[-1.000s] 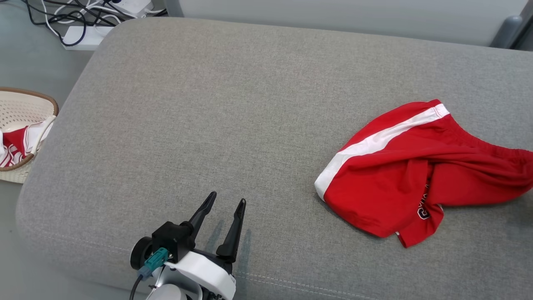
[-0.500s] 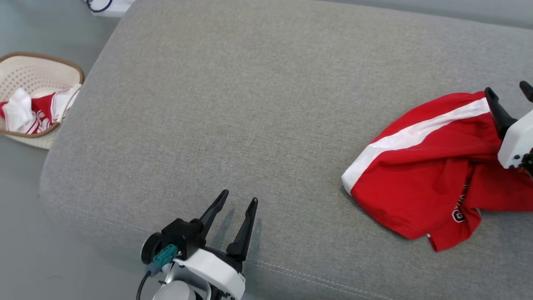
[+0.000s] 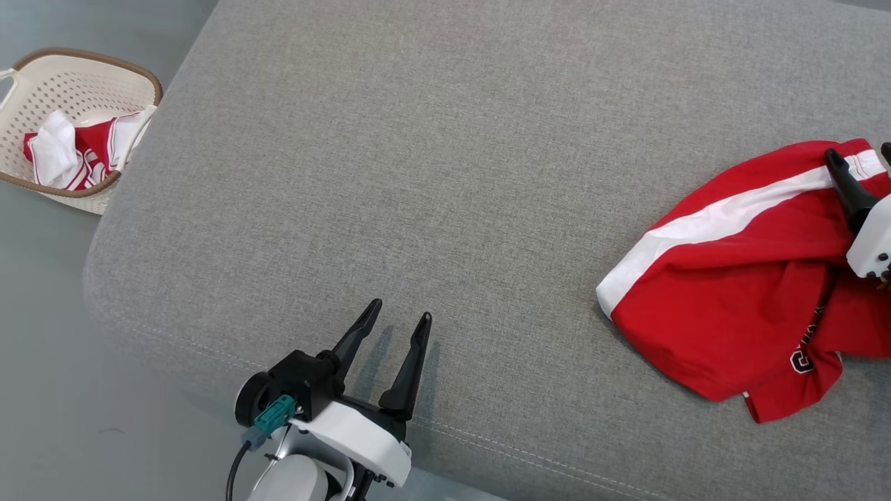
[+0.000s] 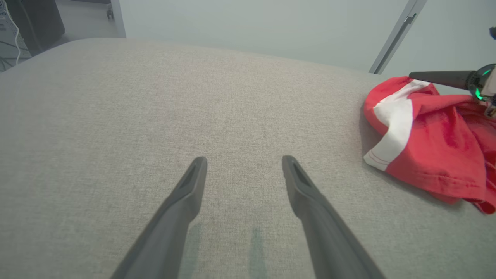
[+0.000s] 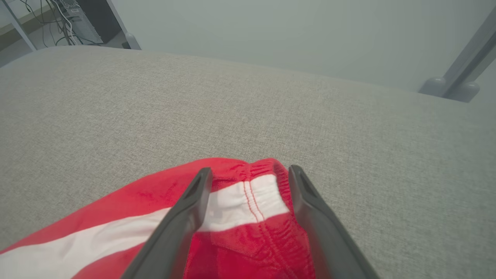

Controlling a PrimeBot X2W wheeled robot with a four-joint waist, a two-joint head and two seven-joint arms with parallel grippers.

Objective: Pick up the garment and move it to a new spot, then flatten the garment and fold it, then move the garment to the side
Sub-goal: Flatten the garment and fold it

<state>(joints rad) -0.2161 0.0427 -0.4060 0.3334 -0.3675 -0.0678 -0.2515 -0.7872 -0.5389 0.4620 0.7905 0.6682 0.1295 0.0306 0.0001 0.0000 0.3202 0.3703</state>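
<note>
**Red garment is lying crumpled, right pincer is hanging over it**

You are looking at a red garment (image 3: 731,306) with a wide white stripe (image 3: 703,226). It is lying in a crumpled heap on the right side of the big gray cushion (image 3: 445,174). One red part is folding over another, and some white letters (image 3: 804,355) are peeking out near the bottom. They are too bunched up for you to read.

Your right pincer (image 5: 250,169) is hanging over the far end of the garment, where the white stripe is meeting the puckered edge. Its two dark fingers are standing wide apart, one on each side of the stripe. They are not holding anything. They are sitting very close to the cloth, but you cannot tell if they are touching it.

Your left pincer (image 3: 401,309) is waiting well away from the garment, near the front edge of the cushion. Its fingers are spreading wide too, with nothing but gray cloth between them. It is casting two small shadows on the cushion just under the fingers.

Off to the far left, a pale basket (image 3: 90,59) with a brown rim is sitting on the floor (image 3: 42,334) beside the cushion. Some more red and white clothes (image 3: 69,149) are lying inside it.
</note>
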